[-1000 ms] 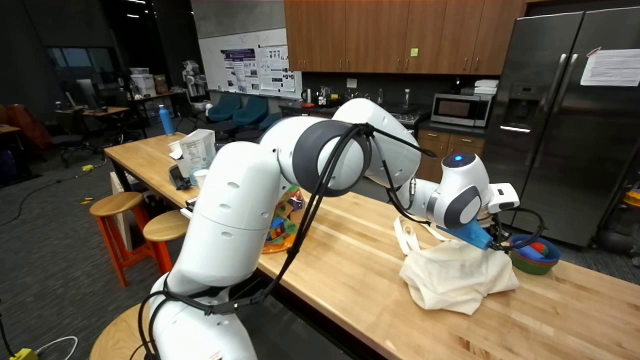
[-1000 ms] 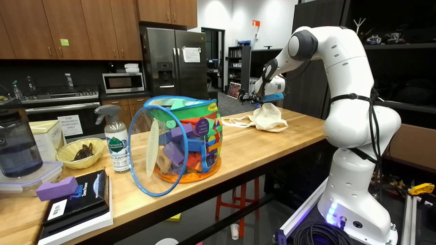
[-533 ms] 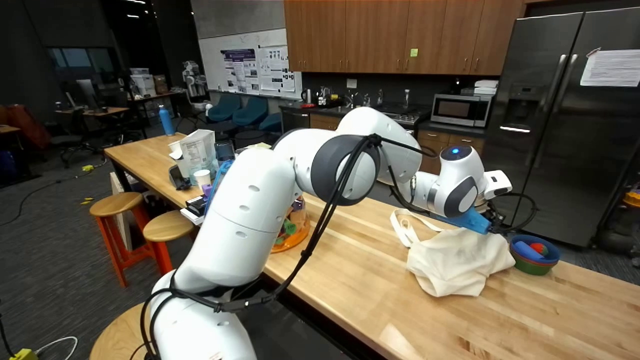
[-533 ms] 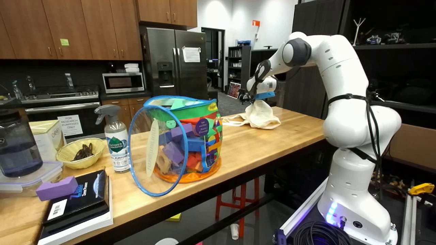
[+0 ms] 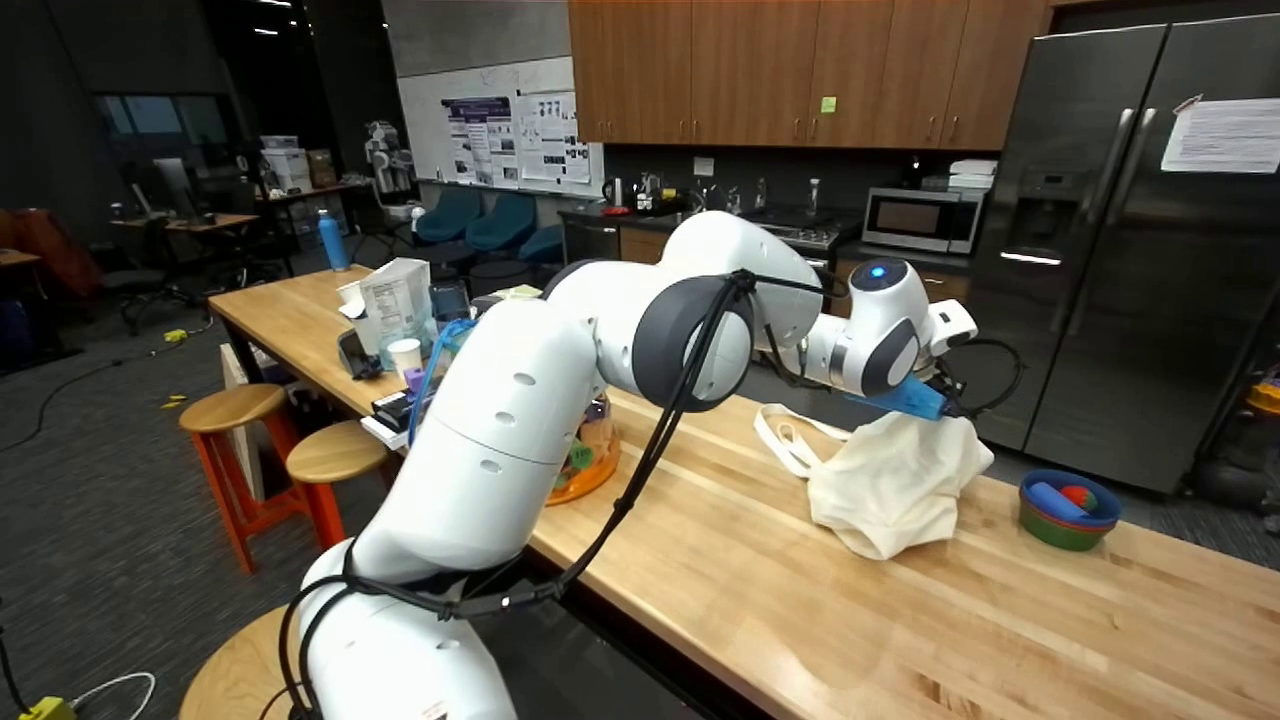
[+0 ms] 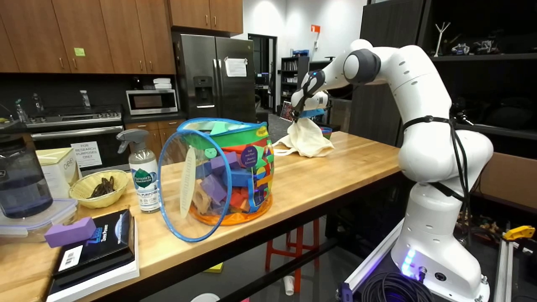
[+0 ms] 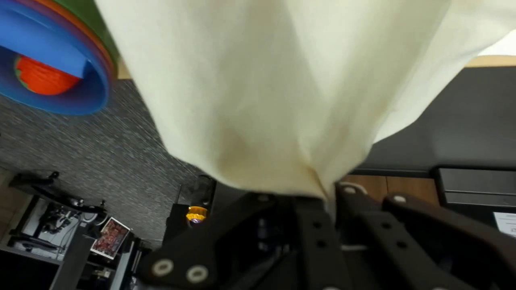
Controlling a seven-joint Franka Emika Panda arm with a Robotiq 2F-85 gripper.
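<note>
Just beside the pinched bag (image 5: 890, 488) stand nested bowls (image 5: 1063, 534)

The bag (image 7: 262, 100) is plain cream, the pincer (image 7: 329, 199) black.

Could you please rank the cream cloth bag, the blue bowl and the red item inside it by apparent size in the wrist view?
1. Cream cloth bag, largest even though cut off
2. Blue bowl, also cut off
3. Red item, partly hidden

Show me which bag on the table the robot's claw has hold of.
The cream cloth tote bag: its fabric is pinched in the gripper. The see-through toy-block bag, with an orange base, stands apart, ungripped.
</note>
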